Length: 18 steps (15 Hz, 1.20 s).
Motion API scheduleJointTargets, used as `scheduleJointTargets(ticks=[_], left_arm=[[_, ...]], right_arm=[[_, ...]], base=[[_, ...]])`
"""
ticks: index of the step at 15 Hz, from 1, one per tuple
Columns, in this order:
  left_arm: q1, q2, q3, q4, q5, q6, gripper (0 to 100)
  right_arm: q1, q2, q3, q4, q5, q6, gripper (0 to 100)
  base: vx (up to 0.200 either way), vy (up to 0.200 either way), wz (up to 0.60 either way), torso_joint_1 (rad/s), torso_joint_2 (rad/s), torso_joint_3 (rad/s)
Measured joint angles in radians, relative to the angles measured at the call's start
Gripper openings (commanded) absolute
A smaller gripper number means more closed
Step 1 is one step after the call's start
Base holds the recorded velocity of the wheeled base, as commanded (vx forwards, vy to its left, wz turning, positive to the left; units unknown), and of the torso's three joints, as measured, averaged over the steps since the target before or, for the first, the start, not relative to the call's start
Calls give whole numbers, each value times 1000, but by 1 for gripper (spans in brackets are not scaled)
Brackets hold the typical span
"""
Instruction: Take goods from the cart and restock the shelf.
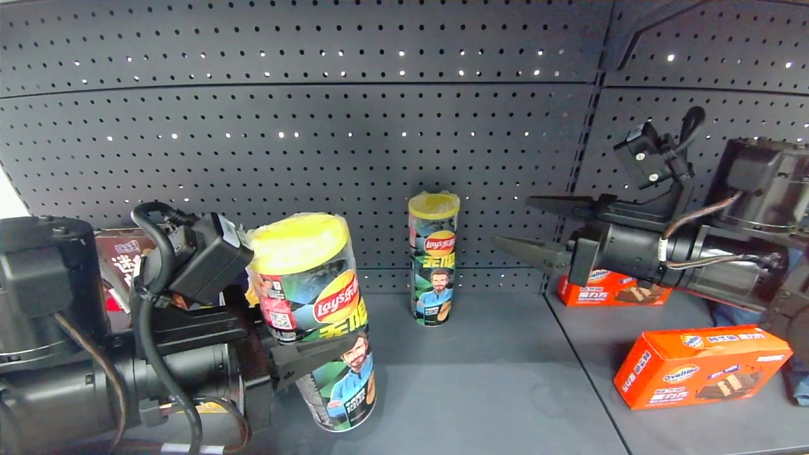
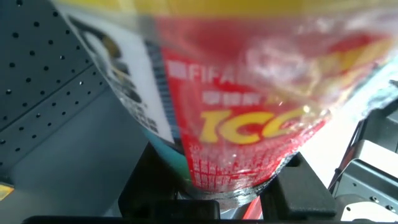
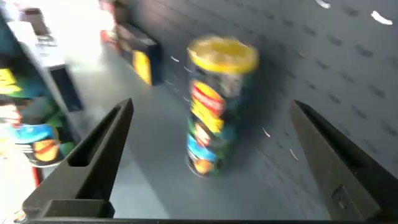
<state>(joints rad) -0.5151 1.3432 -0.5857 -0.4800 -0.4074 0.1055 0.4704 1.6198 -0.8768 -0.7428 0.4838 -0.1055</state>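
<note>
Canister [image 1: 316,284], clenched in the left gripper [image 1: 316,355], near upright with its top leaning toward 11 o'clock, hangs low over the shelf [image 1: 480,379], at 7 o'clock from the standing can [image 1: 433,259]; right gripper [image 1: 513,221] gapes empty.

Grey shelf [image 1: 480,379], chip can [image 1: 433,259], orange boxes [image 1: 698,366]
</note>
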Motion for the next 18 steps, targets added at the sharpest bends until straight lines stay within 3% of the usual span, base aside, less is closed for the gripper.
scheduleJointTargets(ticks=[5,18], left_arm=[[1,7,1,0,0,0,0],[20,28,-14,-1,-7,1,0]], right_arm=[[1,129,-13,-84,119,-1,100],[0,338,-119,-94,123,-1,100]], base=[[0,0,0,0,0,0],[0,0,0,0,0,0]])
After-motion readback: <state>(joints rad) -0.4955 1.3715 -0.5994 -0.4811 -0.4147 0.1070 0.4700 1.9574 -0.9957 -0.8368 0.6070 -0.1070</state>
